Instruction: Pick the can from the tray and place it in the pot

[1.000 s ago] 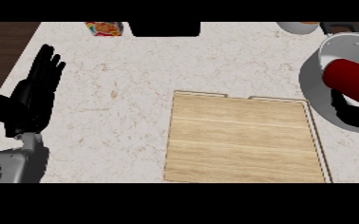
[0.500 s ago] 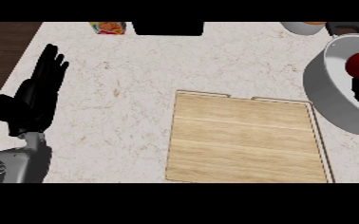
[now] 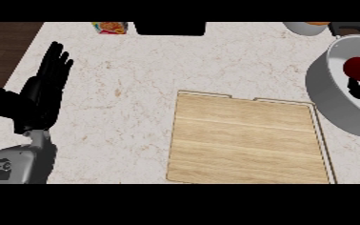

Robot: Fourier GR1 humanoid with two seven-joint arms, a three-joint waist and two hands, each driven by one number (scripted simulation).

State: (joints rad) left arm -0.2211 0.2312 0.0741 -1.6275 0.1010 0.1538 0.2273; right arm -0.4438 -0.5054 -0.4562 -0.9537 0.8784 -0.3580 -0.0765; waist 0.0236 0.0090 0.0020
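Marble counter (image 3: 175,66), wooden tray (image 3: 246,143), red can (image 3: 352,66) inside pot (image 3: 327,93)

Pale speckled stone counter (image 3: 211,71) under even light; dark wood strip (image 3: 15,38) at far left; black recess (image 3: 170,27) at back.

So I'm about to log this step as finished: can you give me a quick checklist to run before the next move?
1. Wooden tray free of the can: ok.
2. Red can inside the grey pot: ok, partly cut off by the view's edge.
3. Can upright: cannot tell.
4. Left hand open, resting at the counter's left side: ok.
5. Right hand clear of the pot: no, black fingers still at the can.
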